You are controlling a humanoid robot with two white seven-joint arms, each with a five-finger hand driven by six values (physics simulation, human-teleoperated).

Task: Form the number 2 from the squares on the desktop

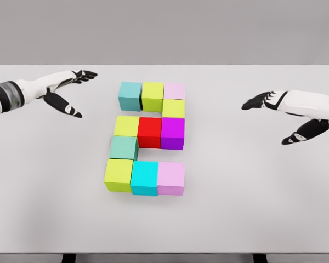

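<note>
At the frame's centre, eleven coloured cubes (148, 137) sit touching on the white tabletop (252, 208), already reading as a 2, its long axis running top to bottom. The left robot hand (71, 90), upper left, and the right robot hand (277, 112), mid-right, flank it, both released and empty; the left looks slightly nearer.

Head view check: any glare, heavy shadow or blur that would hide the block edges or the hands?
Head view: even, diffuse light and no glare on the white table; only faint soft shadows beside the blocks; block edges slightly soft, though the colours separate cleanly; left hand and right hand both readable, their dark fingers a little blurred against the table.
</note>
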